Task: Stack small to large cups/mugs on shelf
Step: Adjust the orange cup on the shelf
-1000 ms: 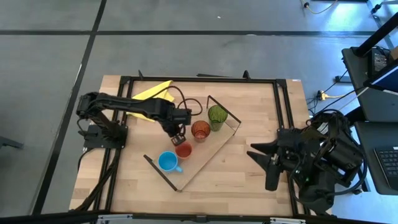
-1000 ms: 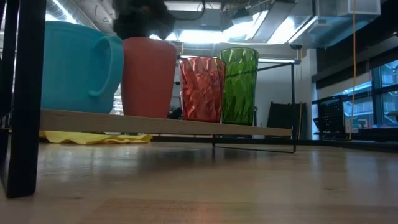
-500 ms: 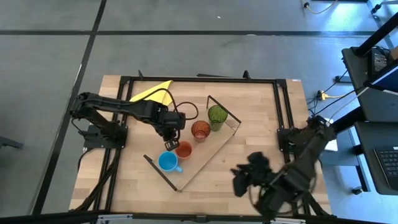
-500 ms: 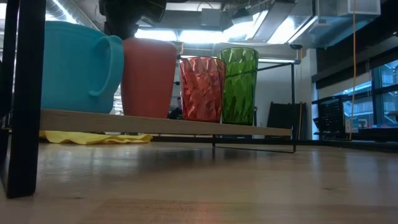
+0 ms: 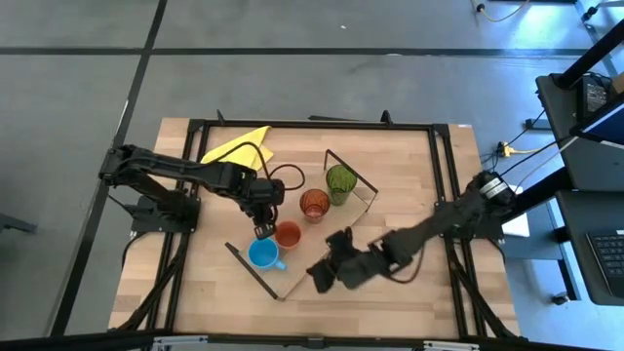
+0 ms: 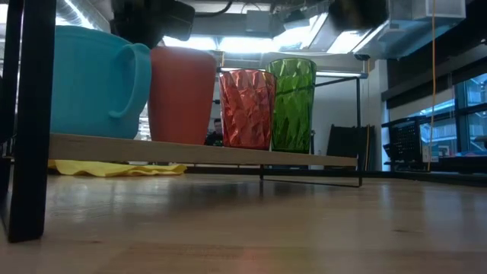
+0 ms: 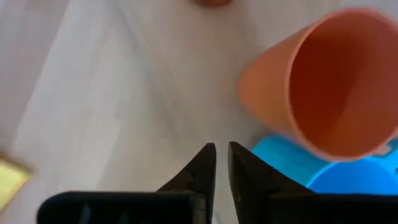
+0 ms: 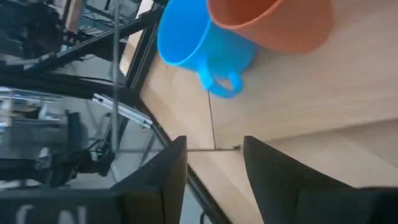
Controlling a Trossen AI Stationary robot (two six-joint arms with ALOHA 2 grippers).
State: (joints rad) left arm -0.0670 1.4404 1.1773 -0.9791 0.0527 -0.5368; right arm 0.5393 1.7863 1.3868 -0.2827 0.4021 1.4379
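Shelf: the long light-wood board with thin black wire end frames [image 5: 327,239] lies diagonally across the middle of the wooden desk [image 5: 409,175], one end toward the far side, the other toward the near-left corner.
Cups: all four stand in a row on the shelf. From the far end: the tall green translucent tumbler [image 5: 340,181], the orange-red faceted translucent tumbler [image 5: 314,204], the short plain orange-red cup [image 5: 288,234], and the light blue handled mug [image 5: 263,254] nearest the near-left end.
Spacing: in the low view the mug [image 6: 91,82] and short cup [image 6: 181,93] look close together, as do the two tumblers [image 6: 247,108] [image 6: 291,104]; whether any touch is unclear.
Left gripper: it [image 5: 262,226] hovers just beside the short cup, on the desk's left-hand side of it; its fingers [image 7: 199,167] are nearly closed, a thin slit between them, holding nothing.
Right gripper: it [image 5: 325,274] is coming down but still well above the near half of the desk, beside the shelf's near edge and pointed at the mug; its fingers [image 8: 168,171] stand apart and empty.
Other item: a crumpled yellow cloth [image 5: 240,147] lies near the far-left corner.
Step in hand: judged from the row, no cup is stacked yet; the right gripper is moving in toward the cups.
Next move: probably taking the mug or short cup with the right gripper for stacking; if the mug needs shifting, the right gripper would have to close in on its rim or handle without knocking the short cup.
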